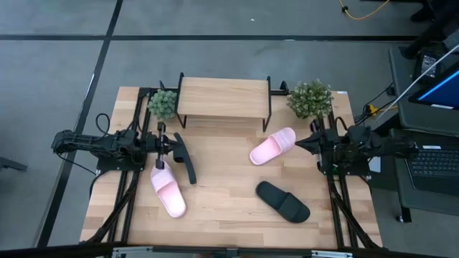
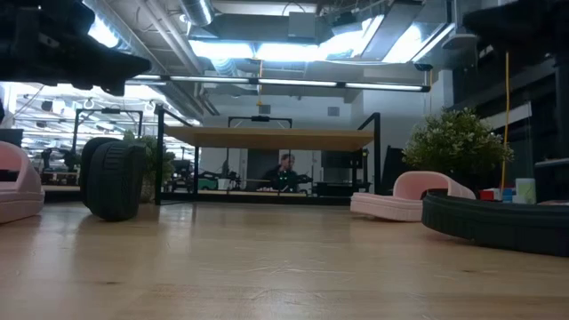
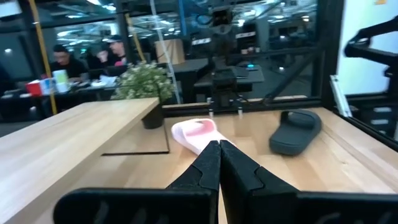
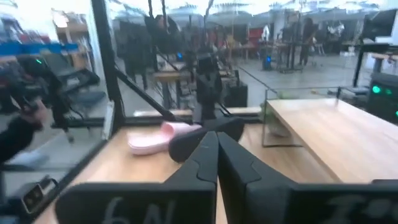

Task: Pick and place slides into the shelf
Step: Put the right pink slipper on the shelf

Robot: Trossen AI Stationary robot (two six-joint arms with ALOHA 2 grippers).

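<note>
The shelf (image 1: 222,97) stands at the table's far edge, its plank top bare. One pink slide (image 1: 272,146) lies in front of its right end, and a black slide (image 1: 283,201) lies nearer, right of centre. Left of centre, the second black slide (image 1: 184,156) stands on its side edge, also seen in the low view (image 2: 114,178). The second pink slide (image 1: 168,190) lies flat beside it. My left gripper (image 1: 171,145) hovers shut just left of the standing black slide, its fingers (image 3: 219,155) closed together. My right gripper (image 1: 301,142) hovers shut right of the far pink slide, fingers (image 4: 216,146) closed.
Two small potted plants (image 1: 163,102) (image 1: 310,98) flank the shelf's ends. Black frame rails run along the table's left and right sides. Bare wood lies between the slides at the table's middle and near edge. People sit in the room beyond the table.
</note>
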